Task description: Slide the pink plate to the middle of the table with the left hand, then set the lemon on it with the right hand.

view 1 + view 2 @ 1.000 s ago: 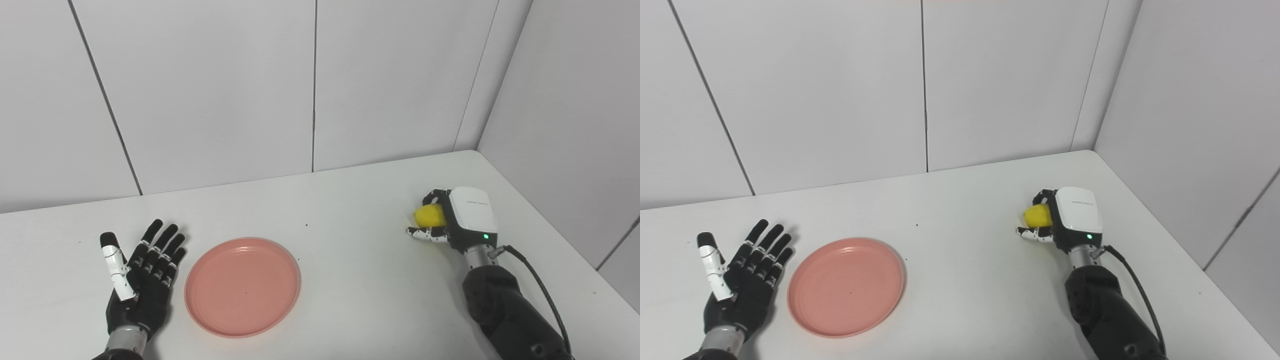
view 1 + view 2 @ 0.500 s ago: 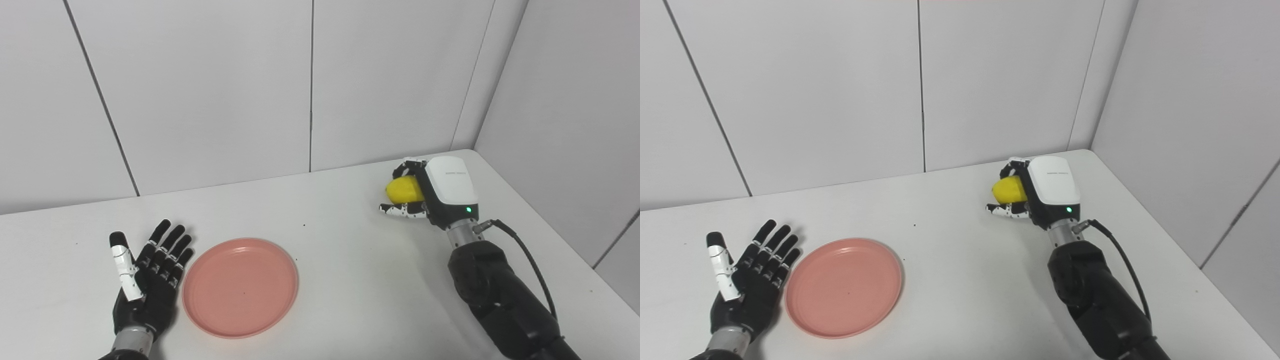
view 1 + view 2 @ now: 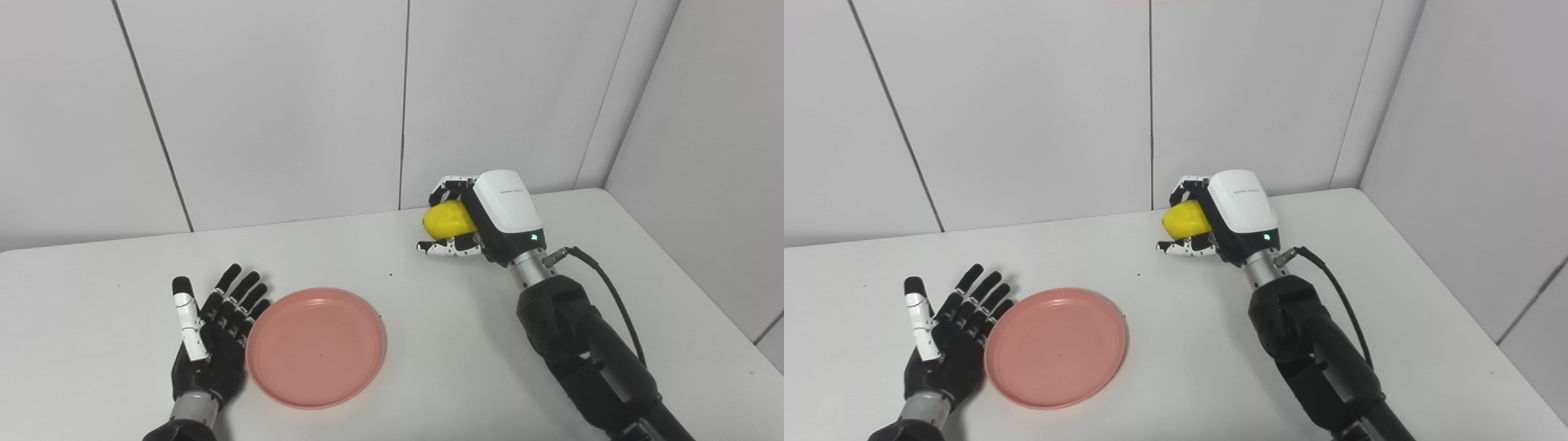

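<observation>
The pink plate [image 3: 316, 346] lies flat on the white table [image 3: 441, 343], near the table's front edge and left of its centre. The left robot hand [image 3: 211, 340] is held palm up just beside the plate's left rim, fingers spread, holding nothing. Farther back and to the right of the plate, well apart from it, the right robot hand [image 3: 484, 220] is raised above the table with its fingers closed around the yellow lemon [image 3: 447, 220]. The lemon is clear of the table surface, gripped between the fingers [image 3: 450, 185] and thumb [image 3: 442, 247]
</observation>
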`<move>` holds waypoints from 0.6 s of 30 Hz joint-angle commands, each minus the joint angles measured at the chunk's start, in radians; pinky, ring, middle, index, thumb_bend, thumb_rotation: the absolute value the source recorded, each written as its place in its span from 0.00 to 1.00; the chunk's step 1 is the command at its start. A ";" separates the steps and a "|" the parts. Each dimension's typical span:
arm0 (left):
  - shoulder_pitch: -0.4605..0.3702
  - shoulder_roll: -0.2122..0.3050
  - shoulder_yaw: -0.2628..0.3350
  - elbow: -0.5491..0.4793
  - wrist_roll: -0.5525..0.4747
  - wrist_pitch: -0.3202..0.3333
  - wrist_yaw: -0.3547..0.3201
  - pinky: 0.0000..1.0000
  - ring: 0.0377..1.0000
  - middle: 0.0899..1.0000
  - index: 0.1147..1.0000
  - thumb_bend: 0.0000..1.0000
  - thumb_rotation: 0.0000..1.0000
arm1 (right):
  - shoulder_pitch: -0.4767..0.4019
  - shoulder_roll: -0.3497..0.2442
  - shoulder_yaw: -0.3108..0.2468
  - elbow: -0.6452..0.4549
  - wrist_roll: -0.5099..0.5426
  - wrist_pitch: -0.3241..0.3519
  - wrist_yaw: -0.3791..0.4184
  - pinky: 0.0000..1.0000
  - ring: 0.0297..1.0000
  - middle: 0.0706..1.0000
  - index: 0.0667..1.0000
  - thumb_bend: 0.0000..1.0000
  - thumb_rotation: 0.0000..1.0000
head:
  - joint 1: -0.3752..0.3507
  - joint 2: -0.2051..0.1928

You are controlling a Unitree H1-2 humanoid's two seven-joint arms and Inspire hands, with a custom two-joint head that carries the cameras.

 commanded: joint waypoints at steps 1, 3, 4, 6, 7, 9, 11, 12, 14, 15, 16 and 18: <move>0.044 -0.020 -0.010 0.030 0.029 0.054 0.038 0.87 0.82 0.78 0.82 0.78 0.97 | -0.053 0.007 0.005 -0.035 -0.002 -0.043 0.011 0.21 0.24 0.30 0.44 0.50 0.17 | 0.003 0.001; 0.046 -0.028 -0.014 0.026 0.035 0.053 0.041 0.87 0.82 0.78 0.82 0.78 0.97 | -0.055 0.021 0.014 -0.038 0.006 -0.051 0.021 0.21 0.25 0.30 0.44 0.50 0.17 | 0.026 0.003; 0.047 -0.032 -0.015 0.025 0.040 0.053 0.044 0.86 0.82 0.78 0.81 0.78 0.97 | -0.057 0.030 0.021 -0.037 0.007 -0.057 0.023 0.21 0.25 0.30 0.44 0.50 0.17 | 0.032 0.003; 0.047 -0.041 -0.016 0.024 0.048 0.056 0.052 0.86 0.82 0.78 0.81 0.77 0.97 | -0.061 0.048 0.034 -0.033 0.006 -0.064 0.026 0.20 0.24 0.29 0.44 0.51 0.16 | 0.045 0.003; 0.047 -0.046 -0.017 0.025 0.050 0.056 0.055 0.86 0.82 0.78 0.81 0.77 0.96 | -0.063 0.054 0.038 -0.031 0.007 -0.064 0.029 0.20 0.23 0.29 0.44 0.51 0.16 | 0.059 0.002; 0.048 -0.054 -0.020 0.027 0.055 0.053 0.059 0.86 0.82 0.78 0.81 0.77 0.96 | -0.070 0.066 0.049 -0.022 0.007 -0.068 0.035 0.21 0.24 0.30 0.44 0.51 0.16 | 0.075 0.002; 0.047 -0.063 -0.021 0.030 0.063 0.049 0.062 0.85 0.82 0.78 0.80 0.77 0.96 | -0.078 0.079 0.060 -0.014 0.002 -0.068 0.043 0.21 0.25 0.30 0.44 0.51 0.16 | 0.086 0.001; 0.047 -0.066 -0.021 0.032 0.065 0.044 0.062 0.85 0.82 0.78 0.80 0.77 0.96 | -0.082 0.086 0.066 -0.009 0.000 -0.071 0.046 0.21 0.25 0.31 0.44 0.51 0.16 | 0.093 0.000; 0.048 -0.072 -0.020 0.038 0.067 0.035 0.061 0.85 0.82 0.78 0.80 0.77 0.96 | -0.089 0.094 0.076 0.000 -0.002 -0.086 0.048 0.21 0.25 0.31 0.44 0.50 0.16 | 0.103 0.000; 0.049 -0.075 -0.020 0.038 0.069 0.034 0.063 0.85 0.82 0.78 0.80 0.77 0.96 | -0.091 0.096 0.080 0.003 -0.001 -0.095 0.049 0.21 0.25 0.31 0.44 0.50 0.16 | 0.112 0.000; 0.049 -0.077 -0.021 0.039 0.074 0.033 0.066 0.84 0.82 0.78 0.80 0.77 0.95 | -0.094 0.099 0.085 0.004 -0.001 -0.100 0.053 0.21 0.25 0.30 0.44 0.50 0.16 | 0.113 0.000; 0.051 -0.080 -0.024 0.041 0.084 0.028 0.064 0.84 0.82 0.78 0.79 0.78 0.95 | -0.098 0.101 0.094 0.005 -0.001 -0.108 0.061 0.22 0.26 0.32 0.45 0.50 0.16 | 0.121 0.001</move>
